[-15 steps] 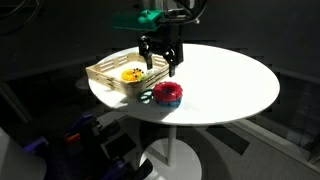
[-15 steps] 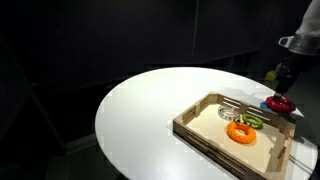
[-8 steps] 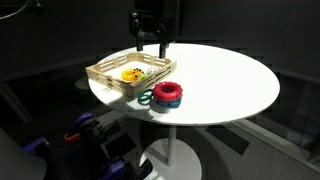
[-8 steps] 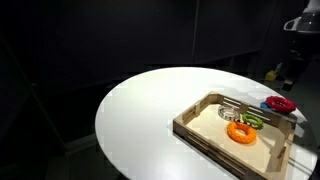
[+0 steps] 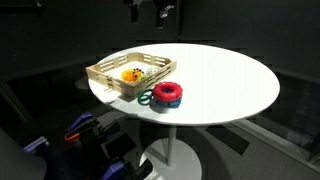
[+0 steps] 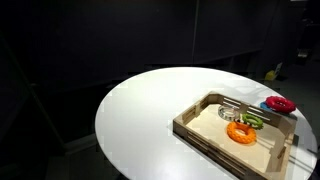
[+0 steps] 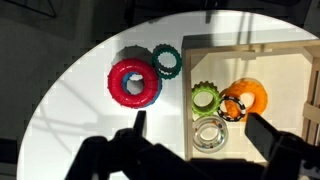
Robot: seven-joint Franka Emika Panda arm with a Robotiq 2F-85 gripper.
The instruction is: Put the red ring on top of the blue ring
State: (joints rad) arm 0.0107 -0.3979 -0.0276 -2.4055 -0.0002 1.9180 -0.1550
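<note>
Round white table (image 5: pixel 235 85), pincer (image 7: pixel 200 136) high overhead, jaws apart, red ring (image 7: pixel 134 82) beneath

On the white worktop (image 5: pixel 230 85), a wooden tray (image 7: pixel 295 70) holds an orange ring (image 7: pixel 252 96), a light-green ring (image 7: pixel 206 98) and a clear ring (image 7: pixel 209 134); a dark-green ring (image 7: pixel 166 61) lies outside.

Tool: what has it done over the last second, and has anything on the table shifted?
The tool has risen from just above the red ring and is now almost out of the top of an exterior view. Its jaws are open and empty, and it neither took hold of nor let go of anything in this span. The red ring, the dark-green ring beside it and the wooden tray with its rings have not moved.
</note>
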